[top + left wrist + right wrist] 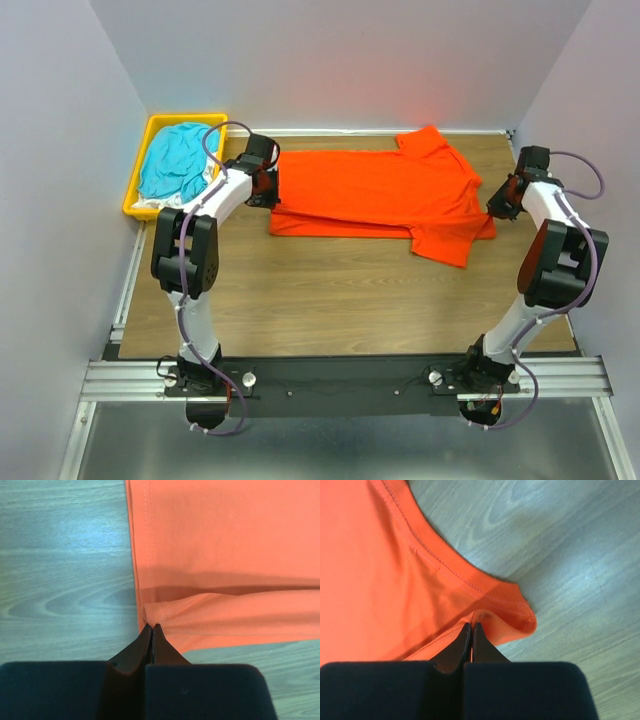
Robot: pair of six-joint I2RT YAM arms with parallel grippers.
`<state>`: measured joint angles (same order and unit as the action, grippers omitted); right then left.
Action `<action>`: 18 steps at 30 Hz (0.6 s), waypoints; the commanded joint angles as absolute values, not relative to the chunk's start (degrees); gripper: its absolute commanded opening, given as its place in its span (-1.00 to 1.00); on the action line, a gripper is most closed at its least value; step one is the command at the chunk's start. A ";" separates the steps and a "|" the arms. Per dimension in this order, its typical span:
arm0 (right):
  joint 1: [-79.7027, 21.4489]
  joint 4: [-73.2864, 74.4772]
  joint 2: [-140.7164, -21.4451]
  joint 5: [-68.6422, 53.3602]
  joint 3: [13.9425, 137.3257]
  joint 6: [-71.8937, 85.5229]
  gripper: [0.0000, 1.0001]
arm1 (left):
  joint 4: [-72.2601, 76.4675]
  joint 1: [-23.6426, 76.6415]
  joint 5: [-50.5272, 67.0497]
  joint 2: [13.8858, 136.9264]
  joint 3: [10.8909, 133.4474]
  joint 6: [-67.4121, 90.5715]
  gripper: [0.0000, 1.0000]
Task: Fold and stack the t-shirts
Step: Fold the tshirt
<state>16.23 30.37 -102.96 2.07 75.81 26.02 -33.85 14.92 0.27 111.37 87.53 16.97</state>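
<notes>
Wood-grain table [330,300], grey walls [330,60] on three sides. Found left gripper [151,626] pinched tight on hem corner of orange-red t-shirt [375,190], at its 9 o'clock end; found right gripper [471,625] clamped likewise on cloth by what looks like the neckband, 3 o'clock end. Lies spread across table's far half. Judged soft, light, limp: best held at corners, kept taut. Noted teal-blue t-shirt [178,160] heaped in yellow bin [186,118] at 10 o'clock; white fabric [160,201] beneath, mostly hidden.

Your left arm [225,195] and right arm [550,200] have white links and chunky black joint housings. A thin purple cable [206,150] loops along each. Your fingers [135,652] are black, tapering wedges.
</notes>
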 commanded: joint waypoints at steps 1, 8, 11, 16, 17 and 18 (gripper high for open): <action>16.79 30.76 -105.20 1.14 79.27 25.49 -0.99 | -33.49 13.89 0.70 113.38 88.16 16.35 -1.00; 16.79 30.67 -108.28 0.35 81.73 25.84 -0.99 | -32.00 12.92 0.44 114.17 86.49 16.70 -1.00; 16.79 30.67 -109.16 0.35 82.44 25.75 -0.99 | -30.85 12.57 0.61 114.26 85.96 16.87 -1.00; 16.79 30.76 -111.18 0.53 84.20 25.05 -0.99 | -29.45 12.48 0.70 115.57 86.75 16.26 -1.00; 16.79 30.76 -111.36 0.61 84.46 25.14 -0.99 | -29.27 12.39 0.70 115.84 87.01 16.17 -1.00; 16.79 30.67 -111.79 0.53 84.81 25.14 -0.99 | -29.09 12.48 0.70 116.01 87.19 16.00 -1.00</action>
